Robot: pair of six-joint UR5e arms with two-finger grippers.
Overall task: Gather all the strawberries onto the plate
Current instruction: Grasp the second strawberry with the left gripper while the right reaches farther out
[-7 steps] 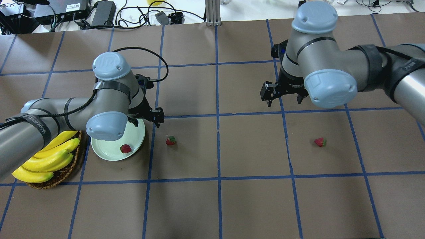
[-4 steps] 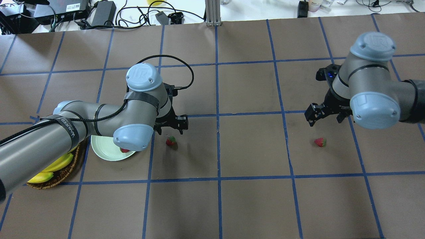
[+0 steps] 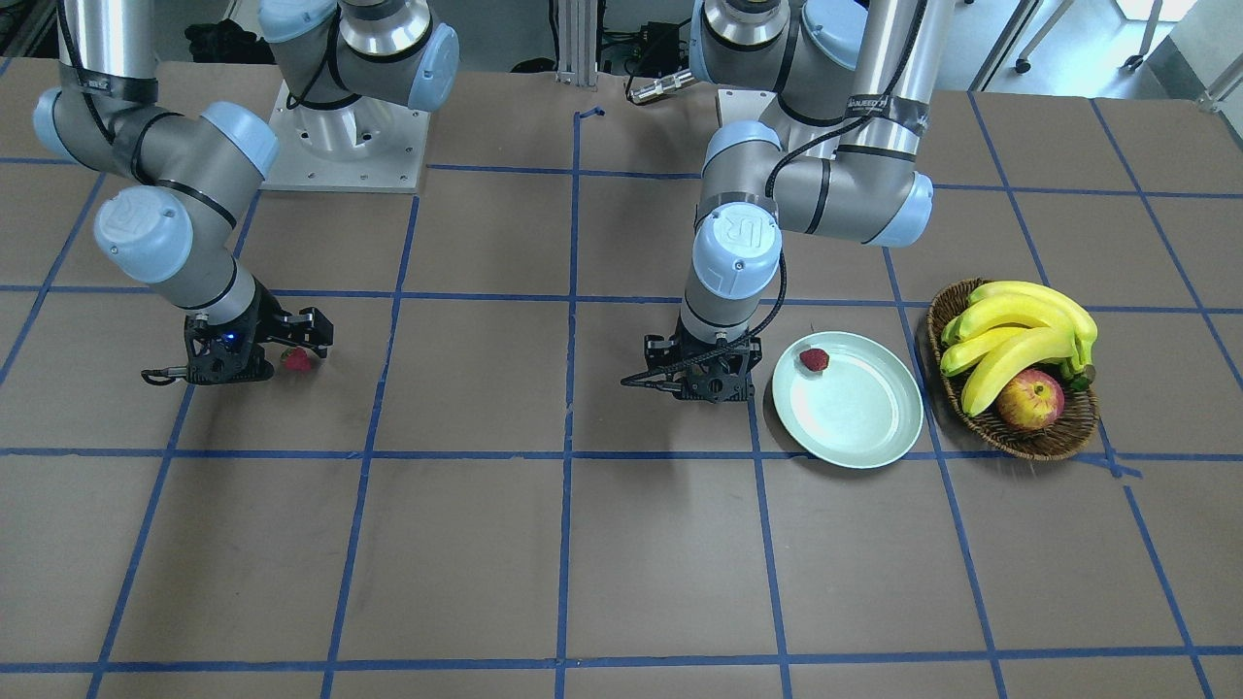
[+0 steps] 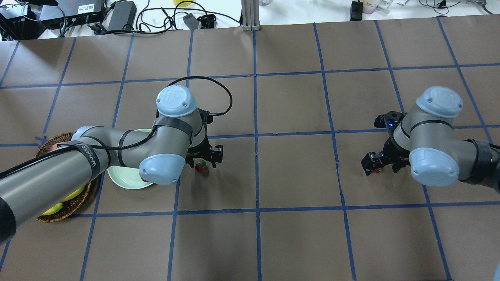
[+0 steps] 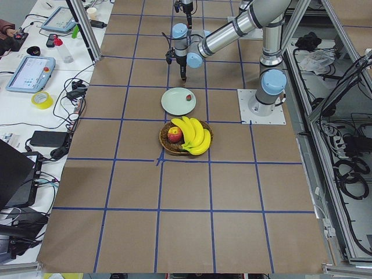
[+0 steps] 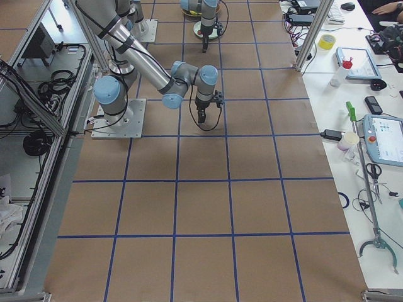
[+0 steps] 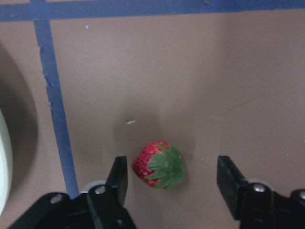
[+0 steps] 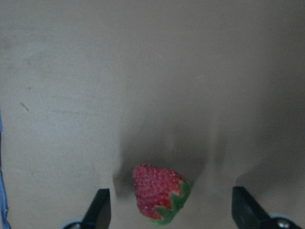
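Observation:
One strawberry [image 3: 814, 359] lies on the pale green plate [image 3: 859, 427]. A second strawberry [image 4: 201, 166] lies on the table just right of the plate. My left gripper [image 4: 204, 159] is open and low over it, and in the left wrist view the berry [image 7: 158, 164] sits between the fingers, nearer the left one. A third strawberry [image 4: 376, 169] lies at the right of the table. My right gripper [image 4: 375, 164] is open around it, and the berry [image 8: 158, 192] shows between its fingers in the right wrist view. My left arm hides much of the plate from overhead.
A brown wicker basket [image 3: 1020, 445] with bananas [image 3: 1020, 330] and a red-yellow apple [image 3: 1029, 398] stands beside the plate, on the side away from the grippers. Blue tape lines grid the brown table. Cables and boxes lie beyond the far table edge [image 4: 117, 15].
My left gripper moved right from over the plate and down around the second strawberry. My right gripper moved right and toward the robot, down around the third strawberry. No strawberry has moved.

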